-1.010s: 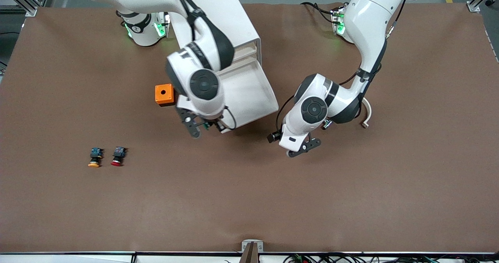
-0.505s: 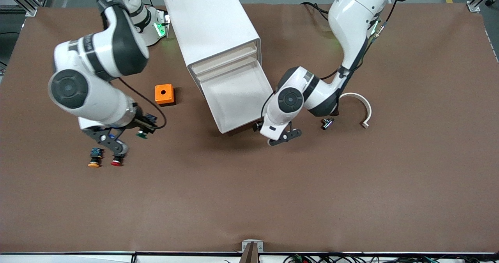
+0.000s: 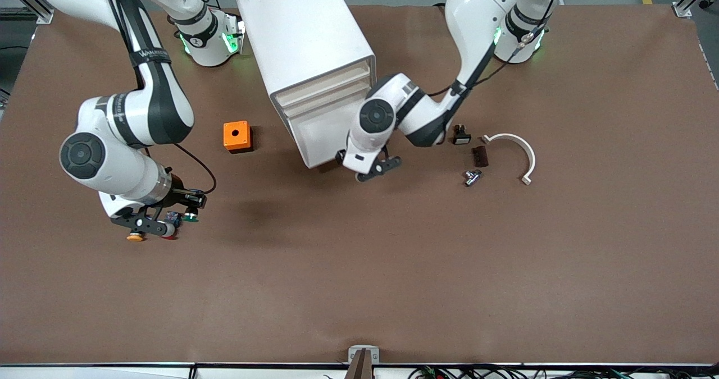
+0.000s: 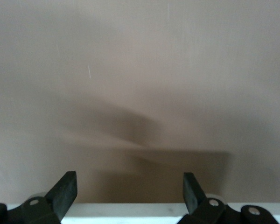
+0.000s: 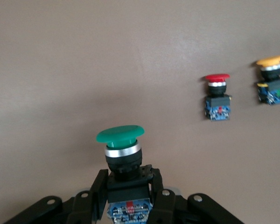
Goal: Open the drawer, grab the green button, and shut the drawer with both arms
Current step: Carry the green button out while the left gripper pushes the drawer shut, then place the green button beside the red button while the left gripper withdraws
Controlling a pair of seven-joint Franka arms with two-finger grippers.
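Observation:
My right gripper (image 3: 150,225) is shut on the green-capped button (image 3: 190,217) and holds it high over the table, off to the side of the red-capped button (image 3: 167,236) and the yellow-capped button (image 3: 134,237). In the right wrist view the green-capped button (image 5: 123,151) sits between the fingers of my right gripper (image 5: 128,186), cap pointing away. My left gripper (image 3: 372,168) is open at the front edge of the white drawer (image 3: 321,140), which sticks partway out of the white cabinet (image 3: 306,36). In the left wrist view the drawer's white edge (image 4: 130,212) lies between the open fingers of my left gripper (image 4: 129,186).
An orange box (image 3: 237,136) with a round hole stands beside the cabinet toward the right arm's end. Toward the left arm's end lie a white curved piece (image 3: 515,146), two small dark parts (image 3: 461,136) (image 3: 480,155) and a small metal piece (image 3: 472,177). The red-capped button (image 5: 218,95) and the yellow-capped button (image 5: 272,79) lie side by side.
My right arm swung from the drawer toward its own end of the table, carrying the green-capped button level toward the two buttons. My left gripper moved to the drawer front and the drawer slid partway in.

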